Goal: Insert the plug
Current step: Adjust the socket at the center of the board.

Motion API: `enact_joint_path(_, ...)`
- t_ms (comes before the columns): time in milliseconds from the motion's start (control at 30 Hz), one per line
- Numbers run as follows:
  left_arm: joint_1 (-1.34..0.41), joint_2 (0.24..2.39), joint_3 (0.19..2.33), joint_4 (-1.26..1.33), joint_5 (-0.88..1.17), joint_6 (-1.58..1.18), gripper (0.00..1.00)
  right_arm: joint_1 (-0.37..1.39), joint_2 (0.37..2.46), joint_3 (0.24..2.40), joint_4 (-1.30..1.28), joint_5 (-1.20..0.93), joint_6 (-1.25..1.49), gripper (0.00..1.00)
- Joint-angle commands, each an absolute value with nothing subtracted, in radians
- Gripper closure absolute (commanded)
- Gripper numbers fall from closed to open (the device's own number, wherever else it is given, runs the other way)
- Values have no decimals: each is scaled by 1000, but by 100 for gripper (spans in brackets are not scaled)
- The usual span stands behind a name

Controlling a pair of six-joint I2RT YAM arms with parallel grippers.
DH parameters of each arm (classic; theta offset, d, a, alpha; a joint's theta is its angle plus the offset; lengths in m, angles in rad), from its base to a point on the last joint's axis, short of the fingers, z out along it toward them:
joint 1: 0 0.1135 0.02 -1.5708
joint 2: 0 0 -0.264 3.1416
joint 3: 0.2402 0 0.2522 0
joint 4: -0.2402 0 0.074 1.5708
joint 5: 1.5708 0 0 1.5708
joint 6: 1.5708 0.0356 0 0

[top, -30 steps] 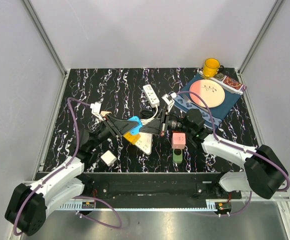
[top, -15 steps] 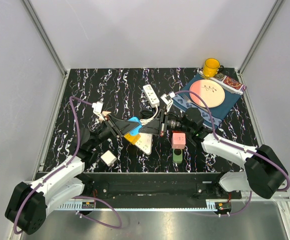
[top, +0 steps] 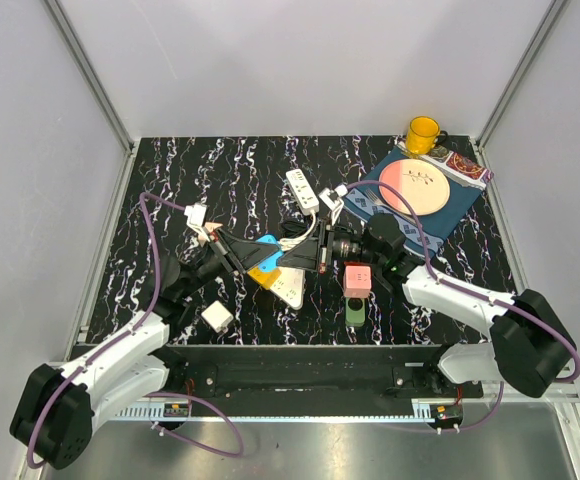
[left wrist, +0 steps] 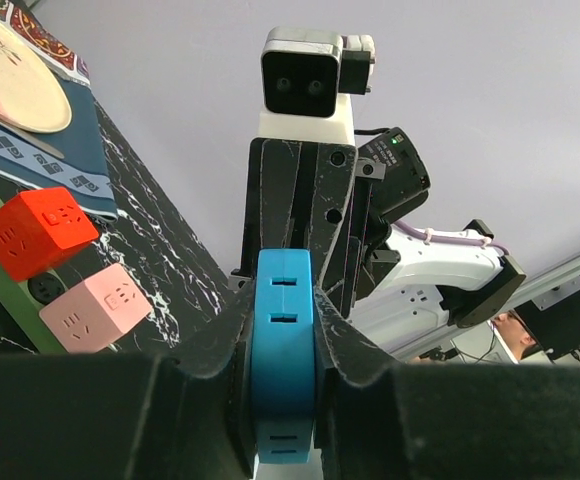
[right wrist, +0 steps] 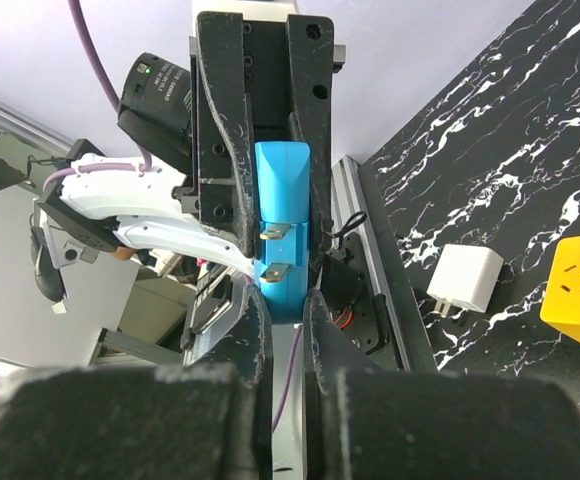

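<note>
Over the black table, our left gripper and right gripper both clamp the blue plug. It lies lengthwise between them, prongs sideways.

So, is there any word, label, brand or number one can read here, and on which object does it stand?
No text is readable in any view.
On the plate: dark marks, too small to read.
On the packet beside the yellow mug: print too blurred to read.
On the blue adapter: only slots, no label shows.
</note>
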State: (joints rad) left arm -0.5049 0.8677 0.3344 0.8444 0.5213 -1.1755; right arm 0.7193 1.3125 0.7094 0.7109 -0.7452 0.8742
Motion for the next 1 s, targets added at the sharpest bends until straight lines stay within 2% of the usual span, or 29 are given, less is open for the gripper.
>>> enact_joint_path(0, -509, 842, 380, 853, 525, -1125, 99, 735, 1287, 752, 638, -726, 815, 93)
enact_joint_path(67, -508, 824, 388, 798, 517, -1103, 100, 735, 1264, 752, 571, -700, 784, 84)
enact_joint_path(100, -508, 815, 399, 772, 515, -1074, 100, 735, 1255, 755, 545, -689, 755, 72)
enact_joint_path(200, -508, 778, 445, 605, 486, -984, 100, 733, 1210, 761, 422, -626, 689, 50)
enact_joint_path(333, -508, 727, 512, 294, 387, -856, 100, 732, 1164, 758, 261, -500, 631, 37)
enact_joint_path(533, -508, 709, 615, -73, 203, -761, 100, 729, 1164, 742, 85, -292, 618, 34)
enact_joint_path(767, -508, 712, 617, -222, 132, -850, 100, 732, 1305, 775, 54, -121, 632, 33)
enact_joint_path(967, -511, 680, 600, -304, 97, -902, 100, 736, 1477, 822, 97, -89, 673, 33)
